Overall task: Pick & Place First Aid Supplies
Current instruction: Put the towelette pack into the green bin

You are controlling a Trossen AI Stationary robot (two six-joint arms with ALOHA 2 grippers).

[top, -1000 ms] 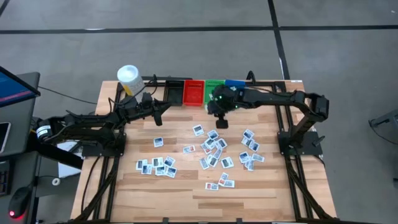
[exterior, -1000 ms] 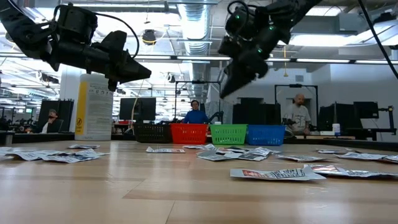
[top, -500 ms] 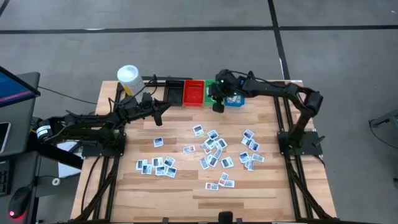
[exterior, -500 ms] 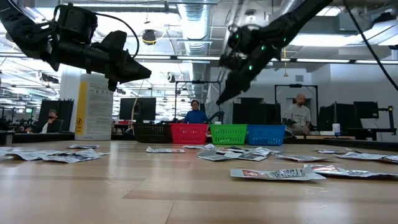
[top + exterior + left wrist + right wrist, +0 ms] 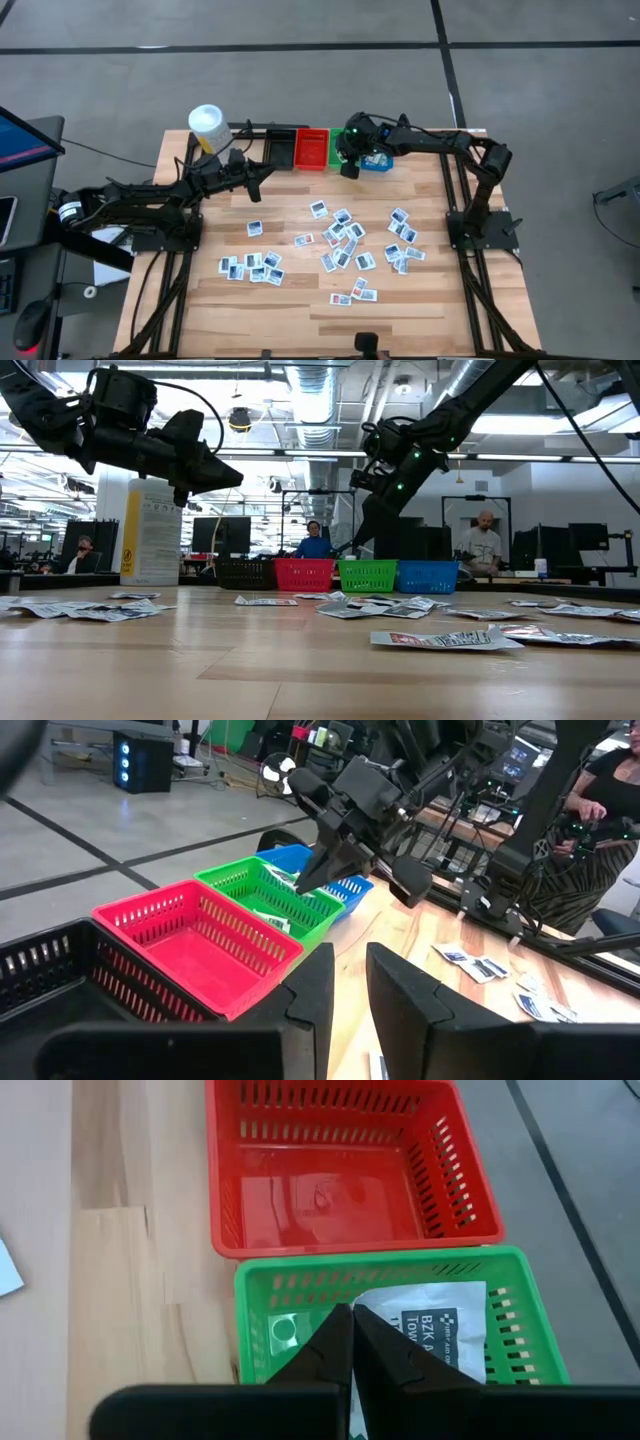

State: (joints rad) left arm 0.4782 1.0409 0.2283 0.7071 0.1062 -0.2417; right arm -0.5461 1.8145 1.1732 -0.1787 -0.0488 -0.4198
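Many small white first aid packets [image 5: 340, 238] lie flat and scattered on the wooden table, with another cluster [image 5: 250, 268] toward the left. My right gripper [image 5: 351, 1312] is shut and points slanting down into the green bin [image 5: 260, 1295] at the far edge. A white printed packet [image 5: 430, 1325] hangs at its fingertips, and a small pale-green one [image 5: 283, 1330] lies on that bin's floor. My left gripper [image 5: 350, 990] hovers above the table's far left, almost level, its fingers a narrow gap apart with nothing between them. My right gripper's shut fingertips [image 5: 335, 1330] pinch the left edge of the white packet over the green bin, and they hide that edge.
A black bin [image 5: 281, 148], a red bin [image 5: 311, 150], the green bin and a blue bin [image 5: 378, 162] stand in a row at the far edge. A white-capped yellow bottle [image 5: 207, 125] stands at the far left corner. The near part of the table is bare wood [image 5: 300, 320].
My right gripper has moved from above the scattered packets toward the table's far edge and downward. It now stands over the green bin, tipped more steeply down, and it has stayed shut. The left arm has kept still.
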